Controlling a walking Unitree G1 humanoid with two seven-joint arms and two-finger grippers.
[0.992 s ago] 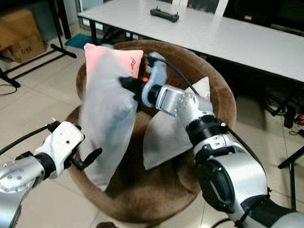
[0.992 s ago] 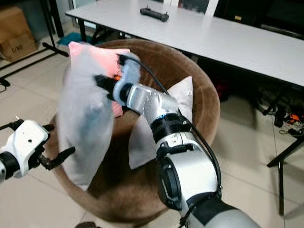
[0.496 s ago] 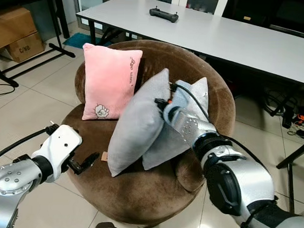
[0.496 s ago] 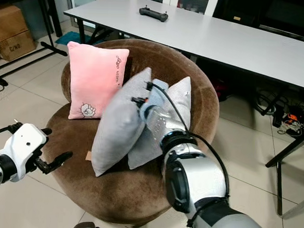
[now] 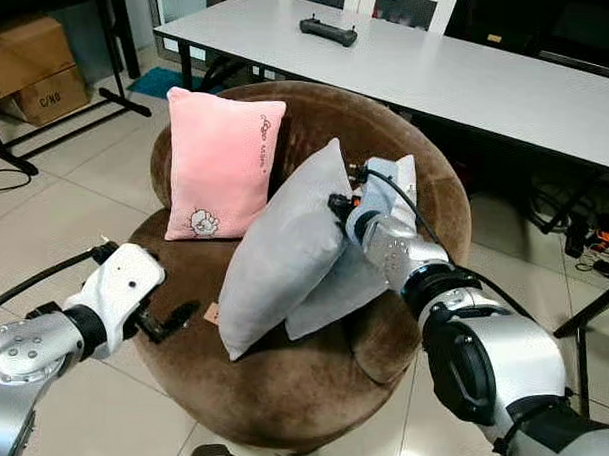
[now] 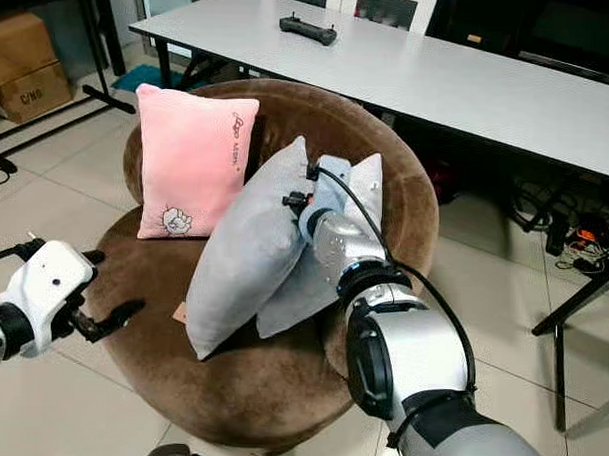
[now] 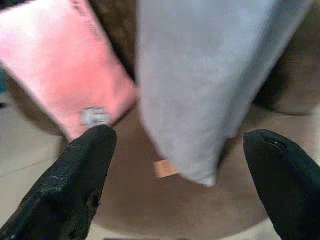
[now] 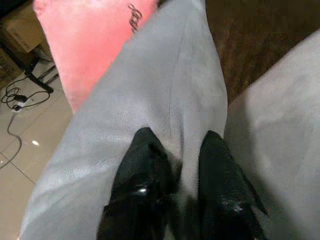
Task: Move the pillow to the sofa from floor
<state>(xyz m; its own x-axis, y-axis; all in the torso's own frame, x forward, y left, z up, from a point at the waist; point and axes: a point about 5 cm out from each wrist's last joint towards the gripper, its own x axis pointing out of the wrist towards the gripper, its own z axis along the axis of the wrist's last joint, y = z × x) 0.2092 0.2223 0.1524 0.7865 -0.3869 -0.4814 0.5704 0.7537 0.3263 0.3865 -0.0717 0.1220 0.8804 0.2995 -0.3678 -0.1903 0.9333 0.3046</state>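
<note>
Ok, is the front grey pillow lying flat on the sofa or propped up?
Propped up: the grey pillow stands on a lower corner on the sofa, leaning back on the second grey pillow, with the right gripper pinching its edge.

A pink pillow point(image 5: 223, 167) with a small cartoon print leans upright against the chair's back. A black controller point(image 5: 328, 29) lies on the long white table point(image 5: 470, 79) behind. A cardboard box point(image 5: 35, 69) sits on the tiled floor point(image 5: 55, 209), with cables point(image 5: 584, 233) opposite.
</note>
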